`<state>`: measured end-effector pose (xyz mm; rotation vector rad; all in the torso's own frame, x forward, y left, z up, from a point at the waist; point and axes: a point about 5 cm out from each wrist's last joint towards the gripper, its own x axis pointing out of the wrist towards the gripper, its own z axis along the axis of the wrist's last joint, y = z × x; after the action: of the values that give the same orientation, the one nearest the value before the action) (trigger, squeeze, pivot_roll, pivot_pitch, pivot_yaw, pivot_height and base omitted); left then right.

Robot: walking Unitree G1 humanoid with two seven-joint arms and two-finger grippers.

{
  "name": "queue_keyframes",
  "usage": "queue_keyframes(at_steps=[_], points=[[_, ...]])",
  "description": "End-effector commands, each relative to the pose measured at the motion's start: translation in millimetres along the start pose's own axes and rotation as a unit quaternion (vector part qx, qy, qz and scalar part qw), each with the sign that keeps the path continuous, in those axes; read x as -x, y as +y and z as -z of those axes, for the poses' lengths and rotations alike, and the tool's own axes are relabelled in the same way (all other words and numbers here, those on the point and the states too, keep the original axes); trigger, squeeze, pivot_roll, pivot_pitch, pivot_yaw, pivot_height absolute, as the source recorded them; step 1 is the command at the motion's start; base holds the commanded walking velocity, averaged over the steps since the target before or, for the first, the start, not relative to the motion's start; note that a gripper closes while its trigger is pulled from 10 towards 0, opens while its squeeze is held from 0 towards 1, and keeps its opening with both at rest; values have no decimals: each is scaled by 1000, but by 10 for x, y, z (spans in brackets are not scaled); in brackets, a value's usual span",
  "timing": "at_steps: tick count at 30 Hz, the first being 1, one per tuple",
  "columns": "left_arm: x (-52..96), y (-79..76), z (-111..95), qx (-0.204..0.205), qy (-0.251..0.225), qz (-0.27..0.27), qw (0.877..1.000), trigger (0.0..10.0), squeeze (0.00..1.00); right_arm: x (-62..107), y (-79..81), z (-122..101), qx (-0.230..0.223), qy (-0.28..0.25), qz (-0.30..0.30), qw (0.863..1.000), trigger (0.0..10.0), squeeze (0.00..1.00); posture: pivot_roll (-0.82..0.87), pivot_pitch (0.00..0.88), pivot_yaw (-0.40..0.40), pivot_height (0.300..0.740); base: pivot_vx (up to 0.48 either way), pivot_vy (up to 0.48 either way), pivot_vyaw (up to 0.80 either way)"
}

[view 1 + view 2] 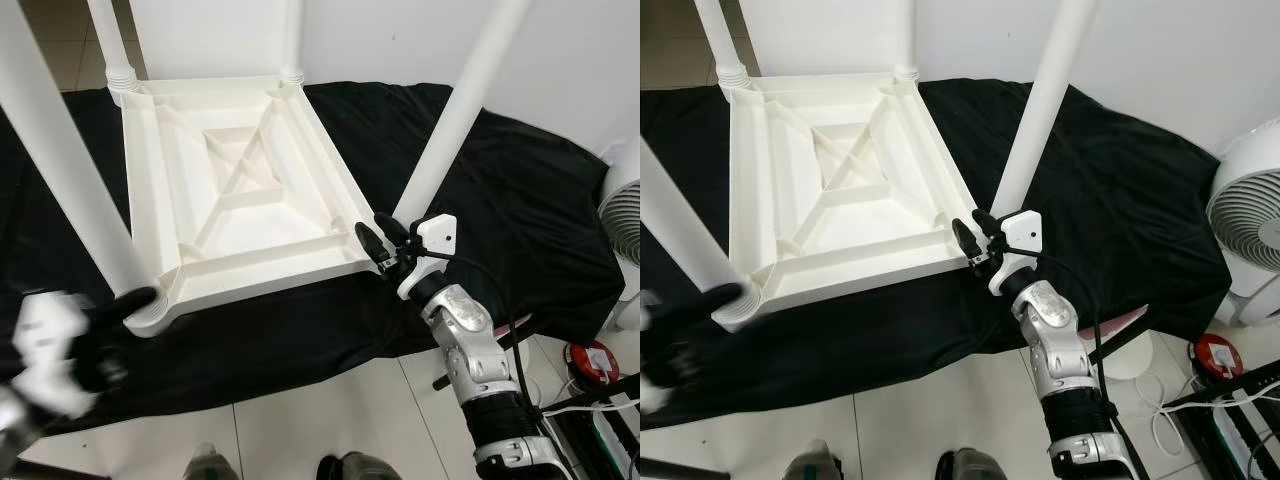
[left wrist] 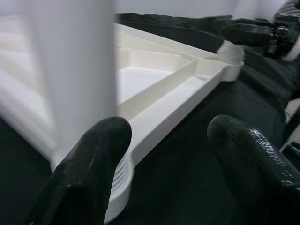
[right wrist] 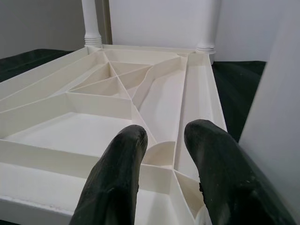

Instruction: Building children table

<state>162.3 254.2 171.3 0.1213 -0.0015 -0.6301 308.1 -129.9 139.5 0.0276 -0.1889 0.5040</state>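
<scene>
White table (image 1: 240, 190) upside down on black cloth (image 1: 500, 200), four legs up. Right gripper (image 1: 378, 240) at near-right corner, beside leg (image 1: 455, 120), fingers parted with nothing between them, tips over table rim. Left gripper (image 1: 120, 320) at near-left corner, fingers spread, one finger (image 2: 89, 164) against base of left leg (image 1: 60, 170), not clamped. Fan (image 1: 1250, 230) at far right on floor.

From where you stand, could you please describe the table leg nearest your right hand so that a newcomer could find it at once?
Start at the white table top lying upside down on the black cloth, with a leg rising from each corner. The leg you want stands at the corner nearest the white fan. Unlike its neighbours, it has the right hand at its base.
</scene>
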Motion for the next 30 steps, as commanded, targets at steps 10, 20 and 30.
queue_keyframes(at_steps=[10,20,30], points=[[507,423,-74,-17,20,-125,992,10000,0,-29,58,81,-9,12,-41,999,10000,0,272,55,-126,740,0,0,0],[139,1050,-115,-49,-16,-267,962,10000,0,102,308,237,-35,37,-62,997,10000,0,238,46,-107,740,0,0,0],[-559,1151,-292,-49,-95,-243,964,10000,0,264,447,337,-42,47,-21,998,10000,0,171,24,-87,740,0,0,0]])
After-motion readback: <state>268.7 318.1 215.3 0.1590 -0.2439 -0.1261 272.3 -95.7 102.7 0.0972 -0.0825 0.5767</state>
